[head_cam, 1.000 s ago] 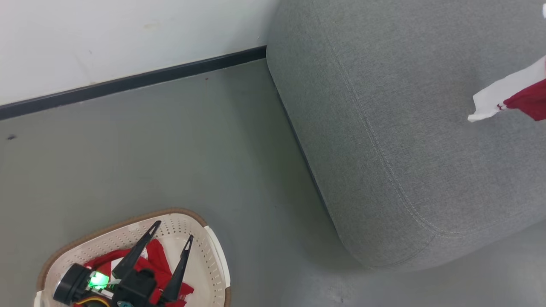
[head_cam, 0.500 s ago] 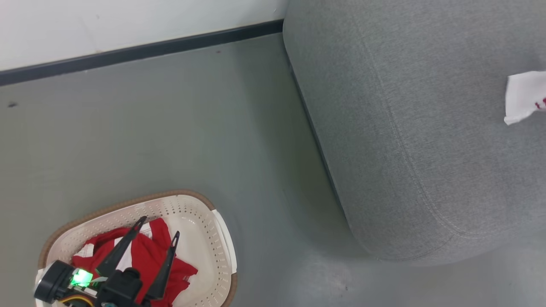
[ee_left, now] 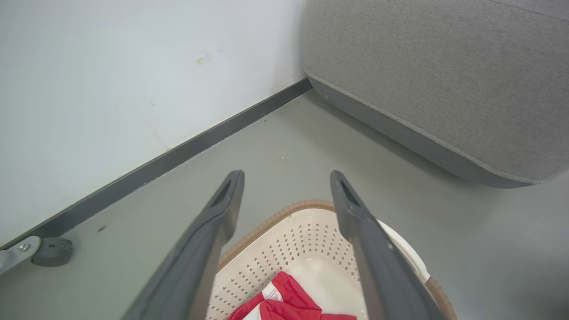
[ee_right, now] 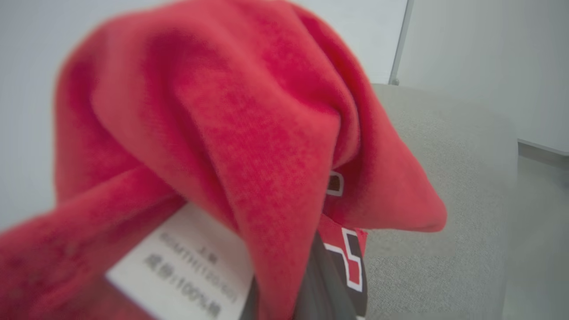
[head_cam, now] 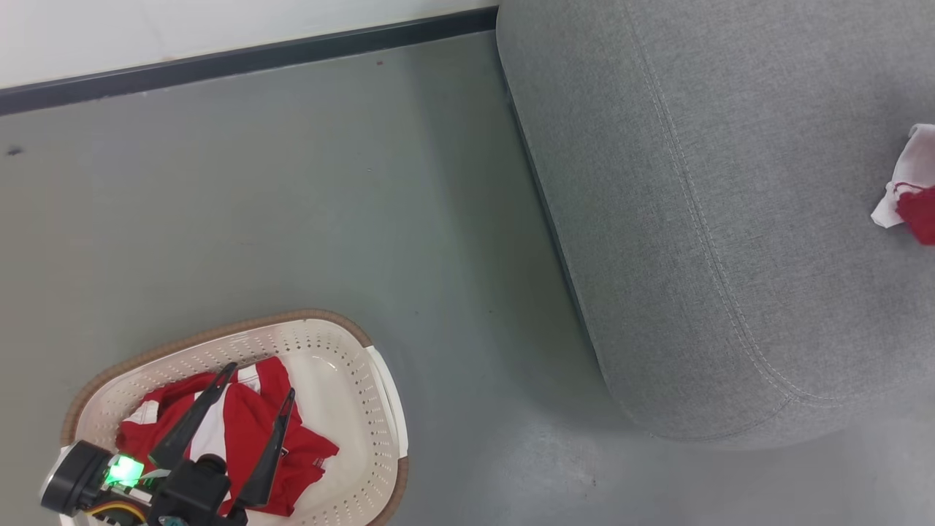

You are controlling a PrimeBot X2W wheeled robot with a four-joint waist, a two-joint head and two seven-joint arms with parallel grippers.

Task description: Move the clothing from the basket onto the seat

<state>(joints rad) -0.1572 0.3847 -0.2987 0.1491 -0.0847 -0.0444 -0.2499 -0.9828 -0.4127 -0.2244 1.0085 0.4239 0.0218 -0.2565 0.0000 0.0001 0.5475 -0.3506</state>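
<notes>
Down on the grey floor [head_cam: 292,183], an oval cream perforated plastic basket [head_cam: 358,438] with a brown rim holds crumpled red-and-white garments [head_cam: 303,456]. The left fingers [head_cam: 199,414] hang spread wide just over them, gripping nothing. Over the big grey woven-fabric seat cushion [head_cam: 730,219], the right fingers [ee_right: 311,293] are pinched tight on a bright red garment with a white tag [ee_right: 249,146], which bunches over them.

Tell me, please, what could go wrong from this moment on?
1. The red garment drapes over the right gripper; it may cling instead of dropping onto the seat.
2. The open left gripper hangs above the basket; it might snag the perforated wall.
</notes>
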